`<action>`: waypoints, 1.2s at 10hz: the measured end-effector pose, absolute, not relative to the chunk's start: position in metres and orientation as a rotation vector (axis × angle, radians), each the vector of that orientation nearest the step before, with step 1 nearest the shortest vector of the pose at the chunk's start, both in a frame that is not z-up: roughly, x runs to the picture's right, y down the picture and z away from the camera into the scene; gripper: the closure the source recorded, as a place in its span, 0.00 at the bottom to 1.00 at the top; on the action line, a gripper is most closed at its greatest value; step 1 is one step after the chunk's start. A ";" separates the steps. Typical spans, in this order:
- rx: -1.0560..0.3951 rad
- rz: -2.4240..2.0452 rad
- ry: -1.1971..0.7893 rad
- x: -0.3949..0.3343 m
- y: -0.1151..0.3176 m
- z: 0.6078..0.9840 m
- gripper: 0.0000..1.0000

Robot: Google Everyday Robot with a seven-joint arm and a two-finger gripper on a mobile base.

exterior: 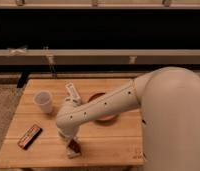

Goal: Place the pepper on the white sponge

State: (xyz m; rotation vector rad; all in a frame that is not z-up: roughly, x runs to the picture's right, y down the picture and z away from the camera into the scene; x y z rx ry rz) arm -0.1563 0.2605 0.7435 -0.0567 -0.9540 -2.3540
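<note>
— Pepper (73, 145), where does it sit?
— Low at the front of the wooden surface (108, 145), right at the gripper (72, 148). A small dark red-brown shape shows at the tip of the gripper, with something pale just under it near the front edge.
— Is that pale thing the white sponge (71, 154)?
— It looks like it, a small off-white block beneath the gripper, though most of it is hidden. Whether the pepper touches it cannot be told.
— And the fingers?
— They point down at that spot, and whether they grip the pepper or stand apart cannot be told.
— What else stands there?
— A white cup (43, 101) at the left rear, a dark bar with a tan stripe (29, 136) at the left front, well apart from the gripper, and a round orange-red bowl (105, 112) behind the arm (100, 107), partly covered by it. A white upright piece (72, 93) rises just beside the arm's elbow.
</note>
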 end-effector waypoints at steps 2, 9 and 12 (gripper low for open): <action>-0.060 -2.350 -0.953 -0.155 0.261 0.745 0.20; -0.067 -2.350 -0.898 -0.150 0.255 0.743 0.20; -0.066 -2.356 -0.852 -0.141 0.246 0.737 0.20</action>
